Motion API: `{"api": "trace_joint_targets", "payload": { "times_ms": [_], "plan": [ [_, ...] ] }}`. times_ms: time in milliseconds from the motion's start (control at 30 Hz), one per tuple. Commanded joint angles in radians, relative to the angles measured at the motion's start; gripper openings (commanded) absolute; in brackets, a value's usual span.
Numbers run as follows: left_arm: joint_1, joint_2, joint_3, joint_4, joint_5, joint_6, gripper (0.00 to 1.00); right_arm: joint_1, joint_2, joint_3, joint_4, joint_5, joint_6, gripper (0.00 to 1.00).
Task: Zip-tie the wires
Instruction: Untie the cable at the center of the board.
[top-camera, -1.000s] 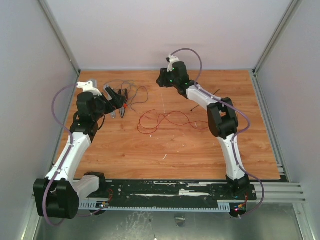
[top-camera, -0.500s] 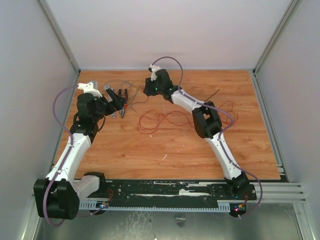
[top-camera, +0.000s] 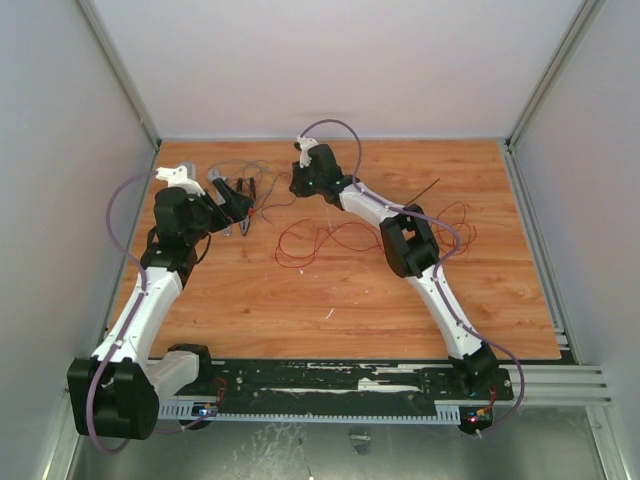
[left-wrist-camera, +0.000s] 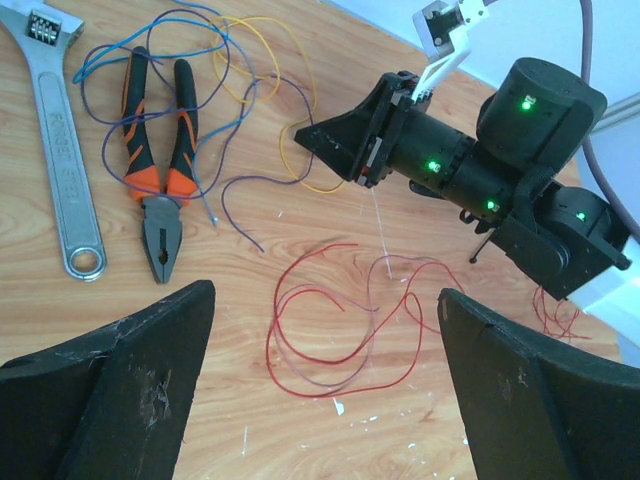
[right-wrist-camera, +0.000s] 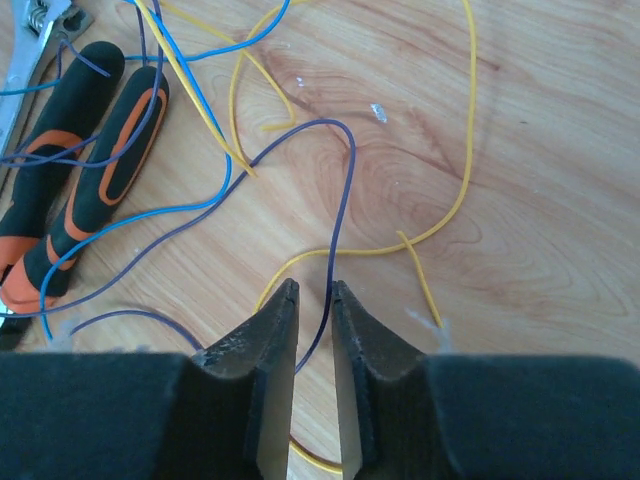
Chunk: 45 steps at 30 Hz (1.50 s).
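We watch the right pincer (right-wrist-camera: 313, 290), newly swung toward the desk's (top-camera: 350, 300) far-left corner, close to a slit around a purple wire (right-wrist-camera: 345, 180): gathering begins. The left pincer (left-wrist-camera: 322, 295) is spread wide.

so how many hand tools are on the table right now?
2. An adjustable wrench lies at the left in the left wrist view, and orange-handled pliers lie just to its right, roughly parallel to it. Others may be hidden from these views.
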<state>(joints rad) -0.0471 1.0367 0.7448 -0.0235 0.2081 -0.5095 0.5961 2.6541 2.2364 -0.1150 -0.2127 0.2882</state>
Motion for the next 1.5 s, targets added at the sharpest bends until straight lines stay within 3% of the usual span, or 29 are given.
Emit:
{"api": "trace_joint_targets", "payload": {
  "times_ms": [0, 100, 300, 500, 767, 1033, 1167, 1333, 1467],
  "plan": [
    [0.011, -0.007, -0.007, 0.031, 0.023, 0.0, 0.98, 0.011, -0.004, 0.042, -0.016, 0.023, -0.033, 0.15],
    [0.011, -0.002, -0.005, 0.036, 0.027, -0.003, 0.98, 0.016, -0.039, 0.04, -0.021, 0.059, -0.066, 0.0],
    [0.012, -0.008, 0.01, 0.036, 0.028, -0.005, 0.98, 0.016, -0.159, 0.051, -0.02, 0.083, -0.11, 0.0],
    [0.018, -0.02, 0.017, 0.043, 0.033, -0.013, 0.98, 0.016, -0.338, 0.057, 0.091, 0.052, -0.169, 0.0],
    [0.024, -0.018, -0.001, 0.066, 0.05, -0.007, 0.98, 0.016, -0.474, 0.177, 0.134, 0.042, -0.251, 0.0],
    [0.022, 0.046, -0.086, 0.295, 0.165, -0.031, 0.98, 0.016, -0.62, 0.175, 0.135, 0.041, -0.281, 0.0],
    [-0.036, 0.141, -0.078, 0.425, 0.169, -0.045, 0.98, 0.015, -0.651, 0.163, 0.113, 0.043, -0.297, 0.0],
    [-0.153, 0.267, -0.008, 0.506, 0.12, 0.006, 0.98, 0.015, -0.667, 0.161, 0.107, 0.046, -0.307, 0.0],
    [-0.174, 0.335, 0.037, 0.553, -0.006, 0.022, 0.98, 0.015, -0.681, 0.163, 0.098, 0.027, -0.294, 0.0]
  ]
}}
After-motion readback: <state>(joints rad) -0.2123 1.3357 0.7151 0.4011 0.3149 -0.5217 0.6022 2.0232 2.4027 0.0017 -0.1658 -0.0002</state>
